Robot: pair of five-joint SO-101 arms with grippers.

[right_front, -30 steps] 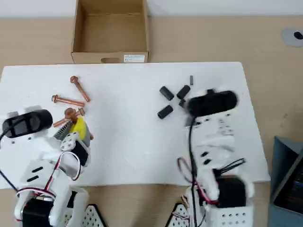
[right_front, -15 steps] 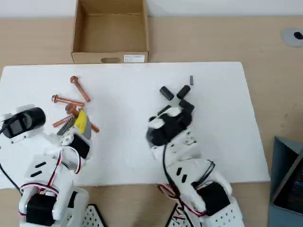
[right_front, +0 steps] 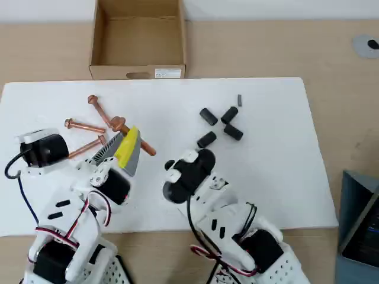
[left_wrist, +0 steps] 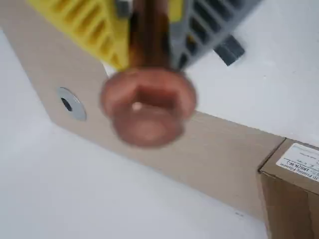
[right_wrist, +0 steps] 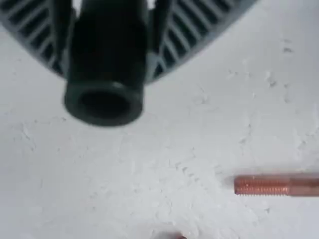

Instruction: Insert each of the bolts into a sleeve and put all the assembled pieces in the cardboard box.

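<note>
Two SO-101 arms are working over a white foam board [right_front: 278,189] that is lying just in front of the cardboard box [right_front: 137,72], as we are seeing it from above. The left arm is stretching forward toward the box's front wall with its wrist tilted. Its left gripper [right_front: 126,149] is clenching a copper bolt [right_front: 119,125] between the yellow finger [left_wrist: 84,30] and the grey finger [left_wrist: 214,20]. We are seeing the bolt's hex head pointing toward the box and its threaded tip pointing away from it.

Three loose bolts [right_front: 84,125] are lying on the board in front of the box's left corner, just beside that gripper. Four loose sleeves [right_front: 208,116] are sitting in a cluster in front of the box's right corner, with a small grey pin [right_front: 239,100] lying on their box side.

The right arm is folding low over the board, and its wrist [right_front: 186,174] is hanging farther from the box than the sleeve cluster. In its wrist view, the right gripper [right_wrist: 106,45] is grasping a black sleeve [right_wrist: 104,94] whose open bore is facing the camera. Beyond it a threaded bolt end [right_wrist: 274,185] is showing against the white board, and we cannot tell which bolt it belongs to.

A metal grommet [right_front: 367,44] is sitting in the tabletop well off the box's right side.
</note>
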